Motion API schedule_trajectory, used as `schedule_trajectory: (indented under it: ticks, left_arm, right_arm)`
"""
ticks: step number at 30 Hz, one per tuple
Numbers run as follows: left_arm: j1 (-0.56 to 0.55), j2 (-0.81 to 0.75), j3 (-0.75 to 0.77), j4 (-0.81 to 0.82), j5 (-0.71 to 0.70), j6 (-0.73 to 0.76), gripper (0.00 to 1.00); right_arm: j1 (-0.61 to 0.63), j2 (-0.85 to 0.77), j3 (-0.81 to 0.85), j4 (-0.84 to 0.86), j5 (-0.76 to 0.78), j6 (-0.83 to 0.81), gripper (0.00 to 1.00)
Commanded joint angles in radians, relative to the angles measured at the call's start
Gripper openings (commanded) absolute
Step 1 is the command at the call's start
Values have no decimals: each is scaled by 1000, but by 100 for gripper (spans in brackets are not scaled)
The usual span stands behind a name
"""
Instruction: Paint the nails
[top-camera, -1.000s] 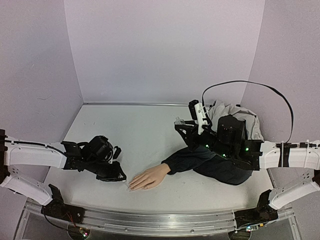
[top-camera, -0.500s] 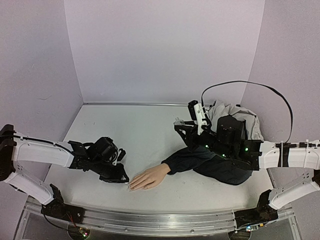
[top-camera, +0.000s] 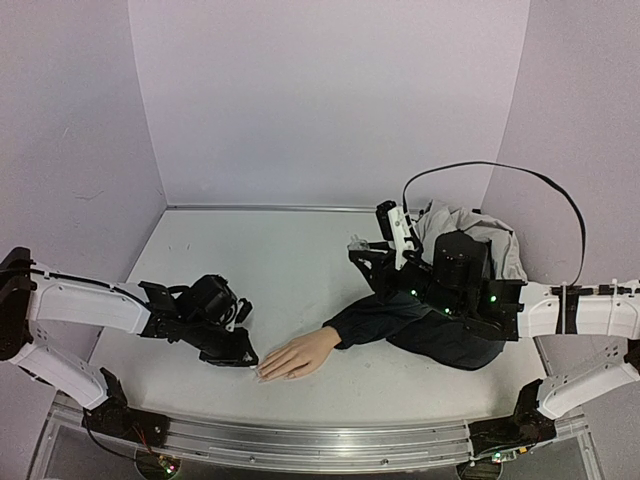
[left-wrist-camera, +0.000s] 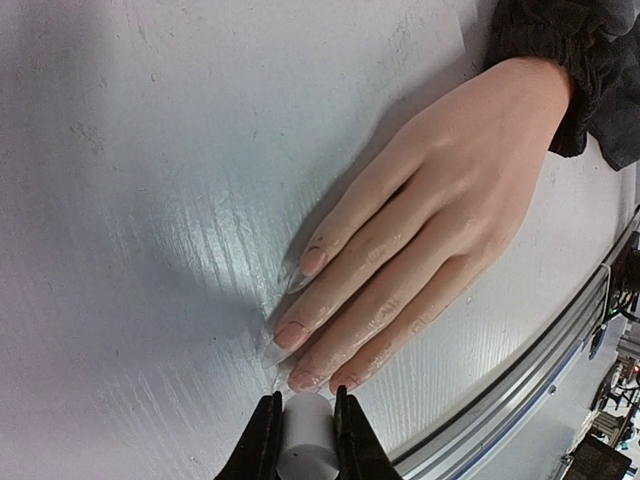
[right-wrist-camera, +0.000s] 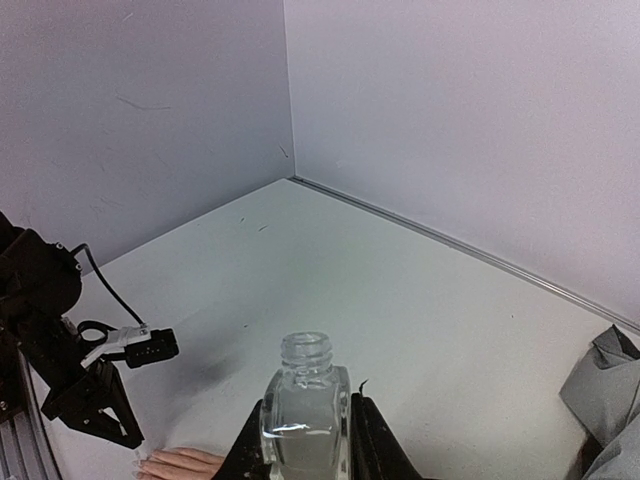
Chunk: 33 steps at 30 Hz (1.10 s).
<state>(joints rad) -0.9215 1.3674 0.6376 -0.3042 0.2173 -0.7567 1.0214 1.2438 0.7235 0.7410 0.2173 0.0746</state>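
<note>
the mannequin hand (top-camera: 297, 355) is lying palm down on the white table (top-camera: 270, 260) near its front edge, with its fingers pointing toward the left arm. its wrist is disappearing into a dark navy sleeve (top-camera: 400, 320) that is running back toward the right arm. the nails (left-wrist-camera: 290, 335) are showing in the left wrist view as small pale pink plates at the fingertips, four of them in sight, and i cannot tell whether any is carrying polish. the left gripper (top-camera: 238, 353) is sitting low over the table just beside those fingertips, its fingers (left-wrist-camera: 263, 440) pressing in on a small white cylindrical piece (left-wrist-camera: 305, 430). the end of that piece is pointing at the two nearest nails, and i cannot tell whether it is touching them. the right gripper (right-wrist-camera: 305, 450) is hovering by the sleeve, well apart from the mannequin hand, its jaws clamping the sides of a small clear glass bottle (right-wrist-camera: 305, 385) that is standing upright with its threaded neck uncapped. a grey cloth (top-camera: 475, 240) is lying bunched behind the right arm, and a black cable (top-camera: 500, 168) is looping above it.
</note>
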Motion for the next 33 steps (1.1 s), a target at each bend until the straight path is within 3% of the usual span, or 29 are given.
schedule_trajectory:
  ticks: [1,33]
  left_arm:
    - [3,12,59,36,10,16,0]
    - [3,-21,-6,7,5,-30,0]
  right_arm:
    - [2,-24,16,75,10,2,0]
    - [2,-14,16,85,-3,8,0]
